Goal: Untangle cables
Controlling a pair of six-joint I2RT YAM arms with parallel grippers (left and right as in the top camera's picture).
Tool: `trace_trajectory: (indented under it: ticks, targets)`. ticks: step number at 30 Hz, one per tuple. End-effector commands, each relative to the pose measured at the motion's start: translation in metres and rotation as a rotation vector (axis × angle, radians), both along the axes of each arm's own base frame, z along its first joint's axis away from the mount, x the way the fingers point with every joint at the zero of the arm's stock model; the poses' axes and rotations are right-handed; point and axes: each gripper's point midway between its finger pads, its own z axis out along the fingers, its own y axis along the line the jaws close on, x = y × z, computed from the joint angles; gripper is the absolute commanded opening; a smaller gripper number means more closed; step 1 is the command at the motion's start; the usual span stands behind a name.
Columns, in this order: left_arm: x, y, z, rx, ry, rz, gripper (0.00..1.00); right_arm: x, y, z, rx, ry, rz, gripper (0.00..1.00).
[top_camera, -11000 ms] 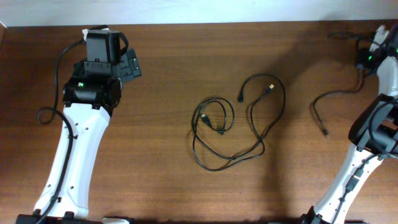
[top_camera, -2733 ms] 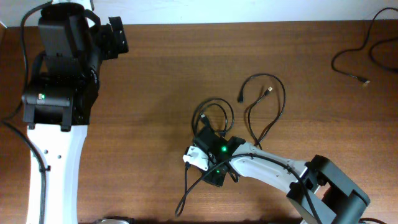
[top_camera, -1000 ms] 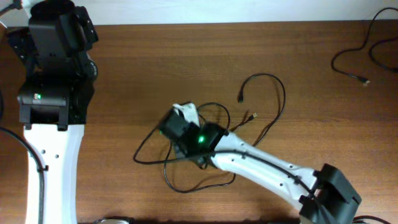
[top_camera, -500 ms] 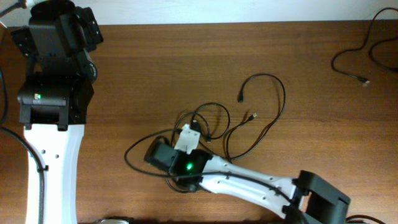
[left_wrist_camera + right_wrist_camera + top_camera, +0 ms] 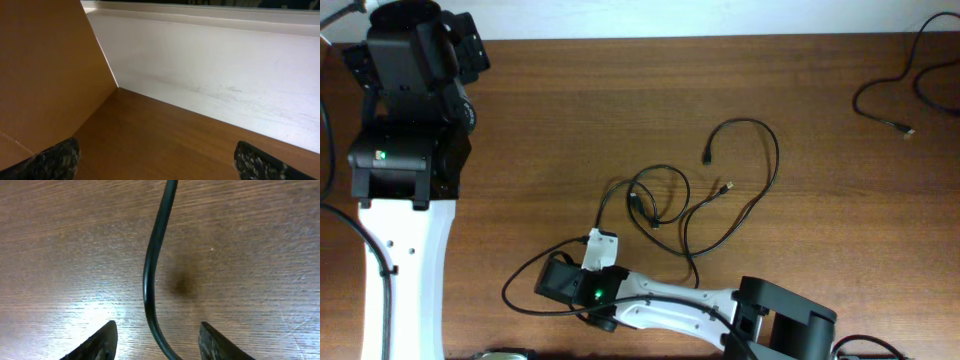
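Note:
A tangle of thin black cables (image 5: 660,200) lies at the table's middle, with a wide loop (image 5: 760,150) to its right and two small plug ends inside it. One strand runs down-left to under my right gripper. My right gripper (image 5: 552,283) sits low over that strand. In the right wrist view the black cable (image 5: 152,255) runs between the spread fingers (image 5: 159,337), which are not closed on it. My left gripper (image 5: 470,50) is at the far left back, open and empty (image 5: 157,160), facing the wall.
Another thin black cable (image 5: 890,100) lies apart at the back right corner. The left arm's white body (image 5: 405,250) takes up the left side. A white wall (image 5: 225,75) stands behind the table's back edge, and a brown panel at its left edge.
My right gripper has moved down and left toward the front edge. The loop of the right arm's own cable has shifted further to the lower left with it. The left arm has moved up.

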Motion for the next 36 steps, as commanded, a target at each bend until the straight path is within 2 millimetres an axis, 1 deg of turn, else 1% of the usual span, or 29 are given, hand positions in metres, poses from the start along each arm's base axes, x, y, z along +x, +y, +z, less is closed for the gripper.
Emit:
trace_trajectory:
  ticks: [1, 3, 6, 8, 9, 12, 14, 15, 17, 18, 19, 20, 21, 22, 23, 24, 25, 26, 27, 28, 30, 31, 33, 34, 35, 36]
  targets:
    - [-0.004, 0.001, 0.005, 0.008, -0.008, -0.005, 0.99, -0.003, -0.001, -0.007, -0.018, 0.003, 0.016, 0.18]
    - [-0.005, 0.002, 0.006, 0.011, -0.008, 0.002, 0.99, -0.003, -0.001, -0.007, -0.018, 0.003, 0.016, 0.17]
    - [-0.005, 0.002, 0.006, 0.011, -0.008, 0.002, 0.99, -0.002, 0.004, -0.005, -0.021, -0.025, 0.084, 0.16]
    - [-0.005, 0.002, 0.006, 0.011, -0.008, 0.002, 0.99, -0.003, 0.004, -0.005, -0.021, -0.025, 0.085, 0.16]
    - [-0.005, 0.002, 0.005, 0.011, -0.007, 0.002, 0.99, -0.003, 0.004, -0.006, -0.023, -0.024, 0.085, 0.18]
    - [-0.005, 0.002, 0.006, 0.011, -0.007, 0.002, 0.99, -0.002, 0.004, -0.016, -0.034, -0.02, 0.085, 0.18]
    - [-0.005, 0.002, 0.006, 0.011, -0.007, 0.002, 0.99, -0.002, 0.004, -0.017, -0.034, -0.02, 0.083, 0.22]
    - [-0.005, 0.002, 0.006, 0.011, -0.007, 0.002, 0.99, -0.001, 0.005, -0.017, -0.032, -0.021, 0.083, 0.13]
    - [-0.005, 0.002, 0.005, 0.011, -0.007, 0.002, 0.99, -0.001, 0.006, -0.016, -0.026, -0.023, 0.083, 0.04]
    - [-0.005, 0.002, 0.005, 0.012, -0.006, 0.001, 0.99, -0.001, 0.006, -0.017, -0.031, -0.027, 0.099, 0.04]
    - [-0.005, 0.003, 0.006, 0.018, -0.003, 0.002, 0.99, -0.003, 0.01, -0.015, -0.037, -0.038, 0.165, 0.04]
    - [-0.006, 0.003, 0.006, 0.02, -0.003, 0.008, 0.99, -0.004, 0.015, -0.008, -0.047, -0.067, 0.293, 0.04]
    - [-0.007, 0.004, 0.007, 0.021, -0.005, 0.011, 0.99, -0.006, 0.022, 0.01, -0.061, -0.12, 0.484, 0.04]
    - [-0.007, 0.004, 0.007, 0.022, -0.007, 0.014, 0.99, -0.007, 0.025, 0.027, -0.06, -0.163, 0.585, 0.04]
    - [-0.008, 0.004, 0.007, 0.022, -0.007, 0.014, 0.99, 0.0, 0.029, 0.064, -0.048, -0.268, 0.676, 0.04]
    - [-0.008, 0.004, 0.007, 0.022, -0.007, 0.014, 0.99, 0.012, 0.029, 0.107, -0.016, -0.373, 0.684, 0.04]
    - [-0.007, 0.004, 0.007, 0.022, -0.007, 0.013, 0.99, 0.026, 0.024, 0.146, 0.003, -0.465, 0.662, 0.04]
    - [-0.008, 0.004, 0.007, 0.022, -0.007, 0.013, 0.99, 0.042, 0.012, 0.192, 0.017, -0.556, 0.627, 0.04]
    - [-0.007, 0.004, 0.007, 0.021, -0.006, 0.011, 0.99, 0.054, -0.005, 0.233, 0.032, -0.619, 0.578, 0.04]
    - [-0.007, 0.003, 0.006, 0.017, -0.004, 0.003, 0.99, 0.062, -0.02, 0.262, 0.045, -0.654, 0.532, 0.04]
    - [-0.005, -0.002, 0.004, 0.008, 0.001, -0.023, 0.99, 0.076, -0.06, 0.332, 0.083, -0.73, 0.439, 0.04]
    - [-0.005, -0.002, 0.004, 0.007, 0.001, -0.026, 0.99, 0.081, -0.078, 0.361, 0.09, -0.774, 0.41, 0.04]
    - [-0.005, -0.002, 0.005, 0.007, -0.001, -0.026, 0.99, 0.092, -0.119, 0.425, 0.101, -0.891, 0.34, 0.04]
    - [-0.005, -0.002, 0.005, 0.007, -0.002, -0.026, 0.99, 0.096, -0.138, 0.452, 0.108, -0.944, 0.301, 0.04]
    - [-0.005, -0.003, 0.005, 0.007, -0.002, -0.027, 0.99, 0.099, -0.154, 0.478, 0.093, -1.01, 0.281, 0.04]
    - [-0.005, -0.003, 0.005, 0.007, -0.001, -0.027, 0.99, 0.105, -0.17, 0.495, 0.063, -1.062, 0.245, 0.04]
